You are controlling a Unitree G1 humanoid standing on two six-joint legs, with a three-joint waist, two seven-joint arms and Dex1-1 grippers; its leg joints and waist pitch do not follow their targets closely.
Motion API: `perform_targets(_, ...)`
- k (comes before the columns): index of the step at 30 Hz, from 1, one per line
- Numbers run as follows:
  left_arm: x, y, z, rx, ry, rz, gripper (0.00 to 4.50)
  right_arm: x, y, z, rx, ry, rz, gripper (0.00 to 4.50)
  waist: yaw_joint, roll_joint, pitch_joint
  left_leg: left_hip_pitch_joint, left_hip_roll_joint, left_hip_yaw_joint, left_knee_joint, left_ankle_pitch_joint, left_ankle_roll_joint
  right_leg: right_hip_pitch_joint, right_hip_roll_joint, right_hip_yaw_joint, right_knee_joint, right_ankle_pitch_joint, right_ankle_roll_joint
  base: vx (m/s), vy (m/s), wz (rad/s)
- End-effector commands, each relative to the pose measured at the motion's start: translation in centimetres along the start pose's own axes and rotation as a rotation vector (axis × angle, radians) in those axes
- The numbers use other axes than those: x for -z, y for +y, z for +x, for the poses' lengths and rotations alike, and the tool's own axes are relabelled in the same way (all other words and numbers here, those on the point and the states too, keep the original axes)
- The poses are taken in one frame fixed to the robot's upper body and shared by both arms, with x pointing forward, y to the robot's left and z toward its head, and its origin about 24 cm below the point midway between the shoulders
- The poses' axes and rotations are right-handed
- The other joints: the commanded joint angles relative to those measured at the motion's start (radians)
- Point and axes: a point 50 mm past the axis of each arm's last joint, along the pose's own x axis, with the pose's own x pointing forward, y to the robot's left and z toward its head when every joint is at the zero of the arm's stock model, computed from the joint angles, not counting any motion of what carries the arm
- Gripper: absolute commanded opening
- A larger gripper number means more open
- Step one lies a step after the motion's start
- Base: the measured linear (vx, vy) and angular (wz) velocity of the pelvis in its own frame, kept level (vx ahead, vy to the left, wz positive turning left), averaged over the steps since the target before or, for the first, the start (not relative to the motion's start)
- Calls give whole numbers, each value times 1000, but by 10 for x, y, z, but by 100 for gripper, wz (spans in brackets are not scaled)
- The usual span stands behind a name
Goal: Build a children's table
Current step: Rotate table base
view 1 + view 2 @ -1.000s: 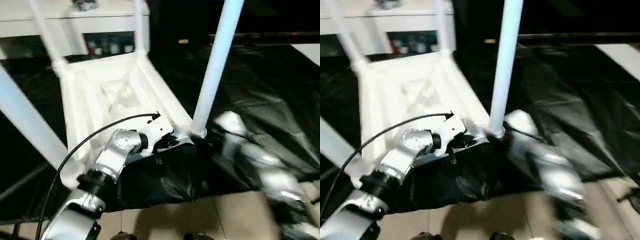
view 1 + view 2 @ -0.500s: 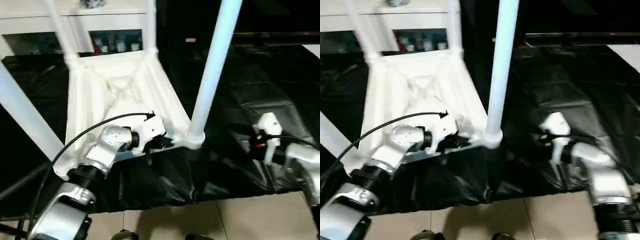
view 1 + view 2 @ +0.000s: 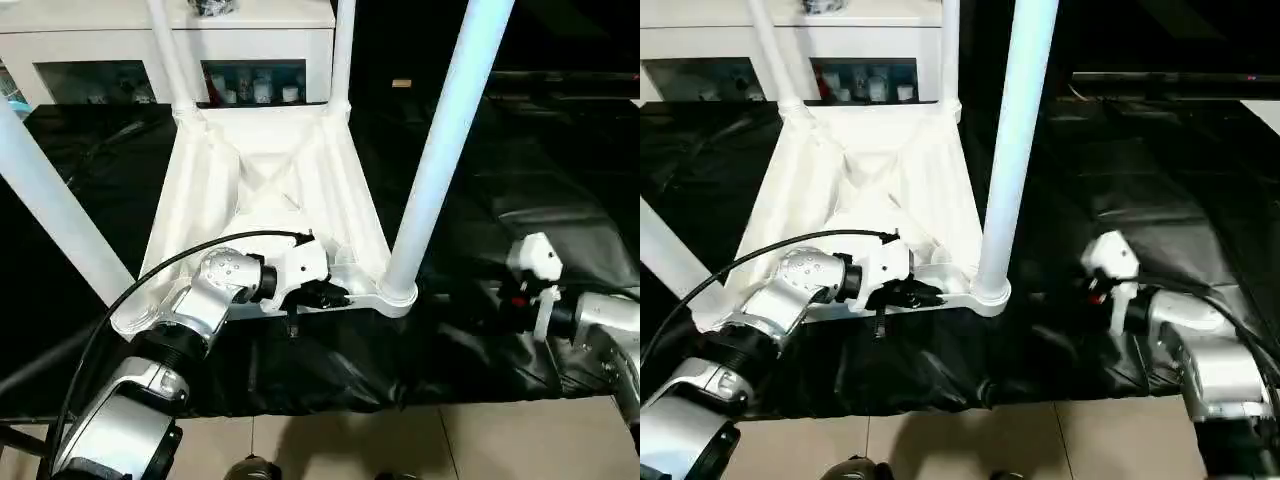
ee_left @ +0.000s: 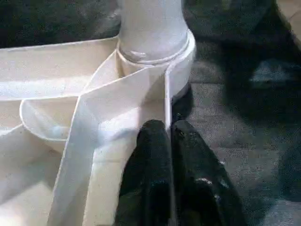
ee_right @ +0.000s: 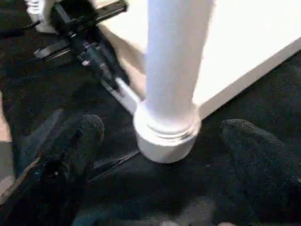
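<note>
The children's table (image 3: pixel 270 190) lies upside down on the black cover, its white ribbed underside facing up. Its tubular legs stand in the corner sockets, the near right leg (image 3: pixel 440 150) closest to me. My left gripper (image 3: pixel 328 296) is at the near rim, just left of that leg's socket. In the left wrist view it (image 4: pixel 168 129) is shut on the thin rim wall (image 4: pixel 165 89). My right gripper (image 3: pixel 1092 292) hangs low to the right of the same leg. Its fingers (image 5: pixel 87 134) stand wide open on either side of the socket (image 5: pixel 164 136), apart from it.
The black-covered work table (image 3: pixel 560 170) stretches away to the right and behind. Its front edge drops to a tiled floor (image 3: pixel 330 440). A white glass-door cabinet (image 3: pixel 110 45) stands at the back left. A black cable (image 3: pixel 130 300) loops over my left forearm.
My right arm has drawn back to the right from the near right leg's base, its jaws opening wider. The left gripper stays on the rim. The camera has tilted.
</note>
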Motion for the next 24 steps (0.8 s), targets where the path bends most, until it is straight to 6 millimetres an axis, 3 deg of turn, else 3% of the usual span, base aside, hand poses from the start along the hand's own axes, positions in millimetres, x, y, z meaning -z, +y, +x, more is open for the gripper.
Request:
perform_targets(1,-26,8,-20,-117,-187,-62,66,-8,13,1,-113,-1,20,450,2,-14,-76,25,75,-32,-75,-255,47,53,-68,48,-51,-278,-226,0,0,0)
perform_targets(3,-27,5,-24,-129,-212,-90,89,-9,17,3,-144,-3,31,450,3,-12,-72,22,76,-32,-74,-248,54,51,-68,49,-45,-280,-234,0,0,0)
perform_targets(6,-26,-2,-29,-156,-217,-119,101,-11,22,9,-198,-6,39,450,-1,-20,-65,25,69,-31,-72,-281,51,43,-68,49,-66,-413,-183,0,0,0)
perform_targets(7,-17,-13,-34,-160,-186,-135,111,-14,25,20,-235,-28,48,450,-1,-21,-66,26,69,-34,-73,-285,43,41,-69,50,-68,-440,-168,0,0,0)
perform_targets(8,-17,-13,-34,-160,-186,-135,111,-14,25,20,-235,-28,48,450,-9,-18,-64,19,70,-39,-78,-289,36,44,-69,50,-65,-453,-160,0,0,0)
perform_targets(10,-8,-24,-42,-162,-147,-189,139,-18,28,33,-277,-46,51,450,-15,-18,-62,26,66,-39,-77,-318,24,36,-66,49,-74,-507,-135,0,0,0)
perform_targets(11,-7,-25,-43,-161,-145,-193,141,-18,28,33,-280,-47,51,450,-15,-15,-66,30,70,-43,-76,-321,13,37,-70,50,-66,-501,-140,0,0,0)
perform_targets(12,-5,-30,-47,-156,-133,-218,149,-19,29,38,-294,-51,48,450,-18,-11,-61,29,68,-42,-78,-331,9,34,-67,50,-72,-522,-132,0,0,0)
perform_targets(16,-2,-51,-63,-110,-97,-311,186,-20,27,52,-307,-63,54,450,-15,-3,-61,46,70,-43,-81,-392,-26,22,-62,53,-68,-508,-145,0,0,0)
perform_targets(17,-2,-51,-63,-110,-97,-311,186,-20,27,52,-307,-63,54,450,-19,-4,-55,38,67,-44,-86,-402,-23,26,-57,52,-73,-515,-139,0,0,0)
perform_targets(18,-2,-51,-63,-110,-97,-311,200,-20,27,52,-307,-63,54,450,-16,-2,-56,43,67,-44,-86,-410,-26,24,-56,52,-74,-519,-135,0,0,0)
perform_targets(19,2,-71,-77,-74,-26,-394,214,-20,14,69,-212,-79,36,450,-14,-6,-61,52,69,-41,-82,-417,-42,15,-60,56,-65,-495,-148,0,0,0)
perform_targets(20,2,-71,-77,-74,-26,-394,223,-20,14,69,-212,-79,36,450,-14,0,-58,49,68,-44,-86,-419,-48,14,-62,58,-66,-494,-156,0,0,0)
perform_targets(21,6,-77,-85,-92,2,-419,224,-21,6,77,-138,-89,38,450,-34,-4,-55,21,65,-55,-94,-425,-49,38,-60,49,-55,-506,-149,0,0,0)
perform_targets(22,10,-80,-92,-110,21,-436,224,-22,0,82,-81,-98,37,450,-40,-3,-52,26,63,-54,-96,-452,-54,31,-56,48,-66,-544,-125,-7,10,-19)
perform_targets(23,13,-84,-98,-126,37,-446,227,-24,-5,84,-40,-107,30,450,-42,-3,-55,34,61,-53,-92,-463,-60,26,-57,49,-66,-547,-126,0,0,0)
perform_targets(24,15,-86,-104,-146,51,-454,257,-25,-9,85,-1,-113,27,450,-48,-7,-51,43,57,-50,-88,-482,-62,18,-56,52,-78,-577,-121,0,0,0)
